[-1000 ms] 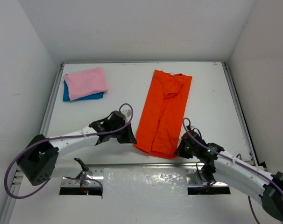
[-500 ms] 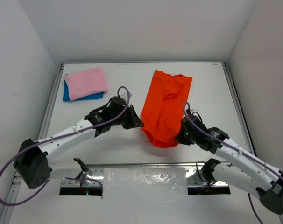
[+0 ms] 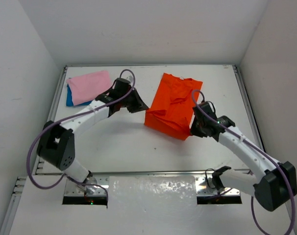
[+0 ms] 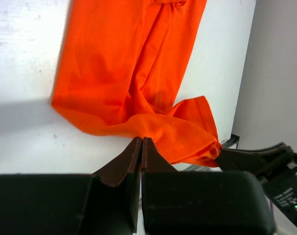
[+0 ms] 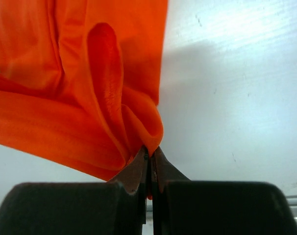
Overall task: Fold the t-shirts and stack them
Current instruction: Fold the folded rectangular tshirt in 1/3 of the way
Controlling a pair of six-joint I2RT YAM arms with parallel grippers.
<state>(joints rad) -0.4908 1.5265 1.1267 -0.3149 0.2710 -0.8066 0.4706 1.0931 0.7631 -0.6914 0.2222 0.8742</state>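
Both sets of fingers were clamped shut on the orange shirt (image 3: 175,100), and what a swing that was! The left fingers (image 4: 124,164) pinched one hem corner and the right fingers (image 5: 134,171) the other, with cloth bunched tight at each tip. Between them the hem (image 3: 165,126) ran as a raised edge, lifted off the worktop (image 3: 124,147).

A second before, that hem had lain flat down at 6 o'clock by the near edge, with the shirt stretched out long. Half a second before, it was only just rising. By this moment both arms had carried it toward 12 o'clock, up over the shirt's own body, and the shirt showed at roughly half its former length. It sat right of centre, around 1 o'clock.

Over at 10 o'clock the pink shirt (image 3: 89,85) lay folded on the blue shirt (image 3: 70,101), well apart from the action and unmoved through all of it.

So the halving fold looked well under way but not finished. The hem was in the air, short of the collar at 12 o'clock, and had yet to be laid down and let go. After that the orange shirt would likely join the pile.
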